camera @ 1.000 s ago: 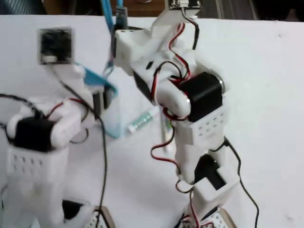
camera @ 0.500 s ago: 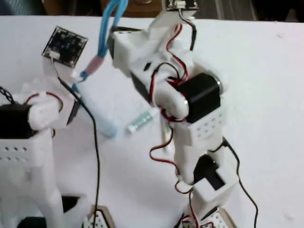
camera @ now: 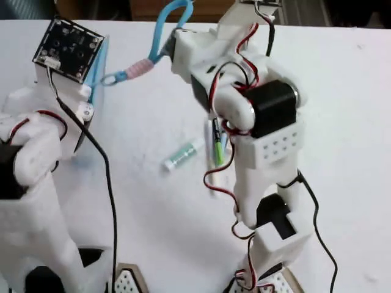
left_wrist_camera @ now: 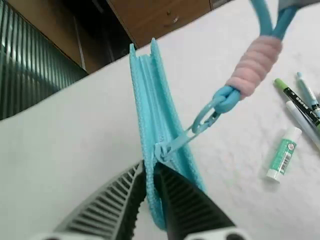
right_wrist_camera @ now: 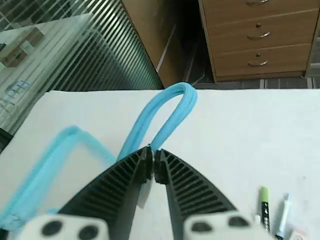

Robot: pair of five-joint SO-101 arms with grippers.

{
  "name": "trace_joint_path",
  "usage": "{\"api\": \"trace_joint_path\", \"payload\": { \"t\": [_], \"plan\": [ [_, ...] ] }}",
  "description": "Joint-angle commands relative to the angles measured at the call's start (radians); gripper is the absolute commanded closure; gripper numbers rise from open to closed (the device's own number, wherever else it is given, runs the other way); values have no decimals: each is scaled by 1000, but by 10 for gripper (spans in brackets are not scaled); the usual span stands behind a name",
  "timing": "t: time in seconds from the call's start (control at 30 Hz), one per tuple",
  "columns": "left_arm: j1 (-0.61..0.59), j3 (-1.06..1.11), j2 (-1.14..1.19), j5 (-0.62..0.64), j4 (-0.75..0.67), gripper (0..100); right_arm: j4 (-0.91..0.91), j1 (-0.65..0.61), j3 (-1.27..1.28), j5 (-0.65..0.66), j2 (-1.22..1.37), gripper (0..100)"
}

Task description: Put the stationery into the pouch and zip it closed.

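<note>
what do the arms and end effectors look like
left arm and right arm are white plastic with black boxy motors and looping red and black cables. left end effector and right end effector are black and ribbed. black square camera board on left wrist

R gripper (right_wrist_camera: 151,162), fingers tight on blue strap loop (right_wrist_camera: 170,107), pouch (right_wrist_camera: 45,162) beside, pens (right_wrist_camera: 263,202) nearby

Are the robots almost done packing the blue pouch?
Not yet. Nothing looks packed: the glue stick and pens lie on the table. In hand: the left claw pinches the pouch, and the right claw pinches the strap clipped to its zipper pull. Left: load everything, then zip.
</note>
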Motion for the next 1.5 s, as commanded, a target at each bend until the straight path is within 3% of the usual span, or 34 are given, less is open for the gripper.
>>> {"api": "trace_joint_path", "payload": {
  "t": [0.0, 0.17, 0.47, 0.73, 0.9, 1.0, 1.2, 1.37, 1.47],
  "plan": [
    [-1, -71, -1, -18, 2, 976, 15, 7, 69, 3, 12, 982],
    [2, 5, -50, -17, 3, 976, 18, -10, 170, 3, 62, 982],
    [145, 425, -352, -17, -3, 976, -41, -15, 180, 34, 194, 982],
    [-10, 434, -349, 17, -6, 976, 87, -18, 183, 121, 252, 981],
    [-30, 434, -275, 28, -8, 976, 122, -18, 201, 221, 239, 981],
    [-31, 433, -232, 103, -14, 976, 122, -30, 244, 282, 177, 960],
    [-31, 427, -203, 196, -48, 976, 122, -54, 493, 471, -82, 810],
    [-31, 440, -199, 193, -72, 976, 120, -110, 839, 631, -346, 797],
    [-31, 446, -208, 199, -84, 976, 79, -143, 1060, 652, -515, 796]
  ]
}}
